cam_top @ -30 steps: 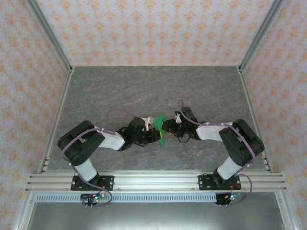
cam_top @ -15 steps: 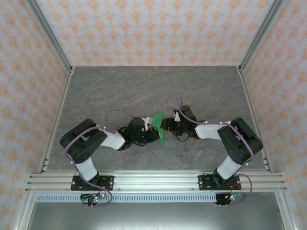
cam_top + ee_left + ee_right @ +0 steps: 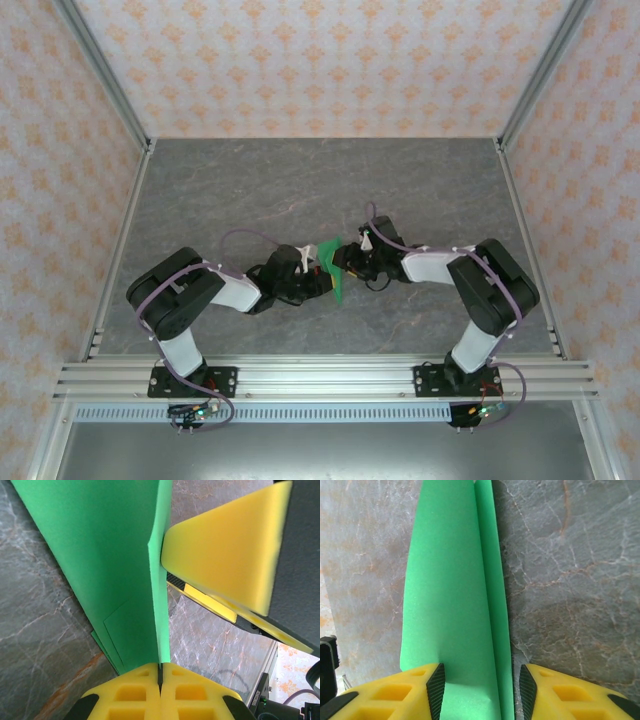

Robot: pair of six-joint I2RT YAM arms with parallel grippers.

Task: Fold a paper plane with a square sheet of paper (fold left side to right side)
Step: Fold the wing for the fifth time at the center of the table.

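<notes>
The left fingers (image 3: 131,696), made of yellow plastic with moulded square hollows, are pressed together on the lower edge of the paper plane (image 3: 105,555), whose thin bright green sheet is pinched in the seam between them. The paper is plain and matt, creased into a narrow shape with one upright fold line and a smaller overlapping flap near the clamped edge. The right fingers (image 3: 395,694), of the same yellow plastic with black ribbed pads on their inner faces, are held apart on either side of the plane; one pad is met by the paper, while a sliver of table is seen between the paper's other edge and the second pad. From the left wrist, a smooth yellow wedge of a right finger is seen touching the plane's folded edge. Beneath the plane lies the table (image 3: 250,180), a grey stone-look surface veined with pale and rust-coloured lines. Around the plane, the black and white arms are bent inward from both sides, with purple cables (image 3: 240,235) looped along them.
</notes>
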